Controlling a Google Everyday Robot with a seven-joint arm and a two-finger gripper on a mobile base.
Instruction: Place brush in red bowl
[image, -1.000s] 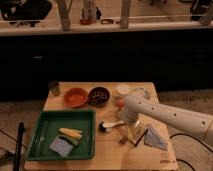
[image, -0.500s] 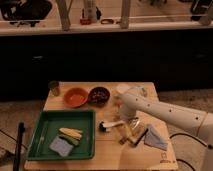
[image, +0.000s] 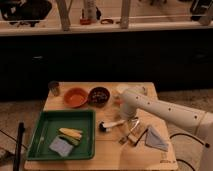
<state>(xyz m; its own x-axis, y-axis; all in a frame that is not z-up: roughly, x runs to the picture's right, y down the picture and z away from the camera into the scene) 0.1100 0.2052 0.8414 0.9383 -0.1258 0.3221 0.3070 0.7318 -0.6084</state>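
Nearest, a green tray (image: 61, 113) is sitting at one front corner of the worktop (image: 110, 152) and a grey cloth (image: 156, 140) is lying at the other; neither is serving the task. Just to one side of the cloth, a tan wooden utensil (image: 133, 134) is lying beside my gripper (image: 129, 125). I am holding the gripper low over the middle of the worktop, at the white handle end of the brush (image: 111, 125). The brush appears to be lying flat, its dark head pointing toward the tray. I am unable to tell whether I am gripping the handle or only reaching it. I am judging the handle the sensible hold, since it is leaving the bristles free. Farther back, the red bowl (image: 76, 97) is standing empty, well apart from the brush. A dark bowl (image: 99, 95) is sitting just beside it.
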